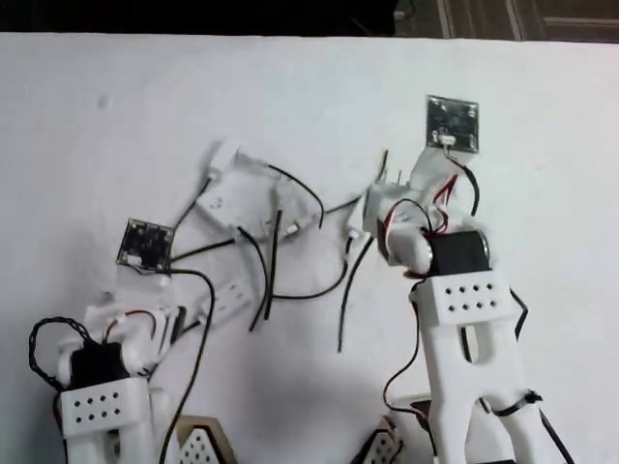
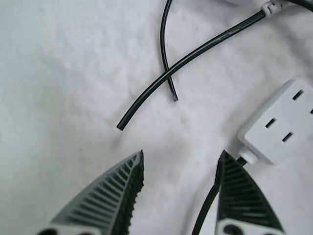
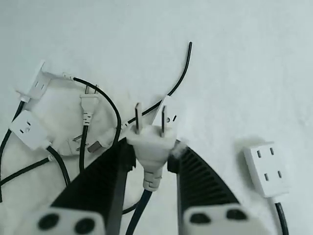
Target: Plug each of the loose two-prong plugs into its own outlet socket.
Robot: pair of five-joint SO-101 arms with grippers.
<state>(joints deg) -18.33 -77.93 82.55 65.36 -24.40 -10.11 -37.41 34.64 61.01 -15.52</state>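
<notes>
Bright, even light floods the white table (image 1: pixel 116 97), casting only faint shadows

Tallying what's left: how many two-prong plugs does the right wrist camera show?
3. The held plug sits in the right claw; a second plug lies beside the looping black cable; a third plug lies between that one and the claw. Tangled cables may hide more.

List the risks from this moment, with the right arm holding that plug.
1. The right tool pinches the white plug by its narrow body, so it may twist when pushed into a socket.
2. The socket block lies loose beside the open left tool, unheld; it could slide away under pressure.
3. Black cords cross each other; dragging one may tug others along.
</notes>
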